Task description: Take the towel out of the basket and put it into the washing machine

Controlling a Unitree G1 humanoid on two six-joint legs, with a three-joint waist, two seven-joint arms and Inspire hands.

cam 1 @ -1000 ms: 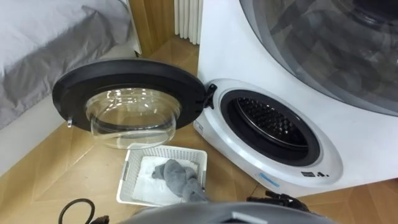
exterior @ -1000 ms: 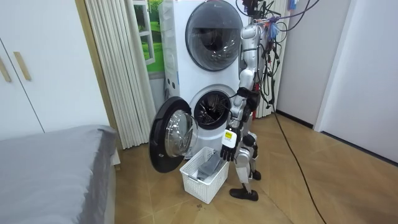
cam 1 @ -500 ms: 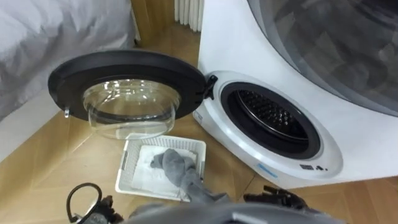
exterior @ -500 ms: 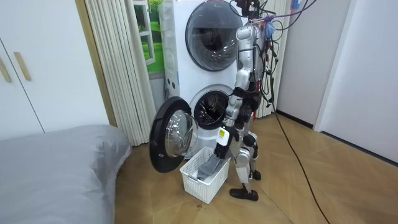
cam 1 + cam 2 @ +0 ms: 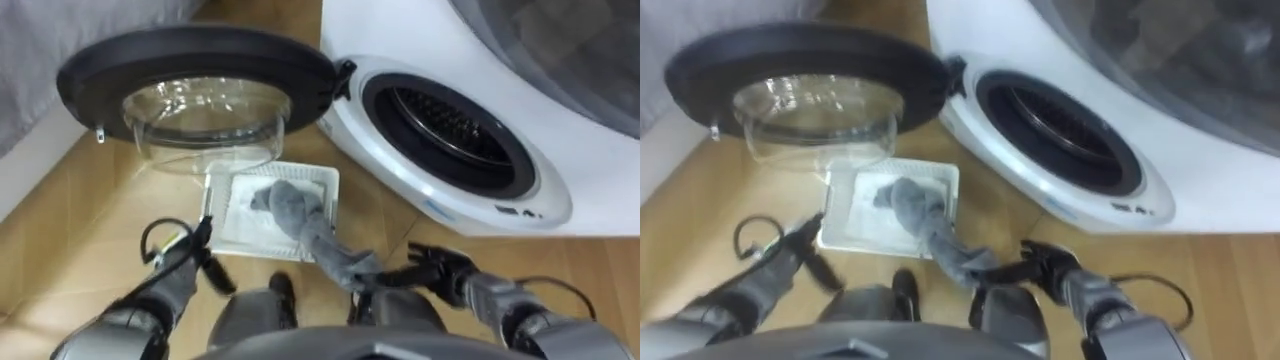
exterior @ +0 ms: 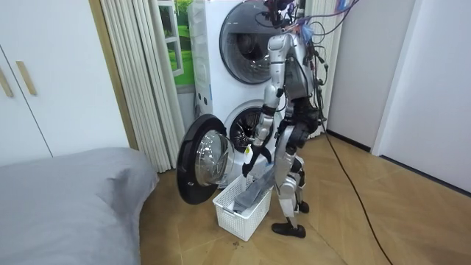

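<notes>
A grey towel (image 5: pixel 300 215) runs from the white basket (image 5: pixel 300 169) on the floor up to my right hand (image 5: pixel 440 272). That hand is open beside the towel's upper end, low in the view and right of the middle. The towel's other end still lies in the basket on a white cloth (image 5: pixel 245 210). My left hand (image 5: pixel 185 258) hovers open to the left of the basket and holds nothing. The washing machine's drum opening (image 5: pixel 450 125) is beyond the basket to the right. In the room view the towel (image 6: pixel 250 193) lies draped over the basket's edge.
The machine's round door (image 5: pixel 200 60) stands swung open to the left, its glass bowl above the basket's far edge. A grey bed (image 6: pixel 66 199) lies further left. A second, shut drum door (image 6: pixel 250 37) sits above the open one. Wooden floor surrounds the basket.
The head view has tipped downward. Both hands have come into sight. My right hand has hardly moved.
</notes>
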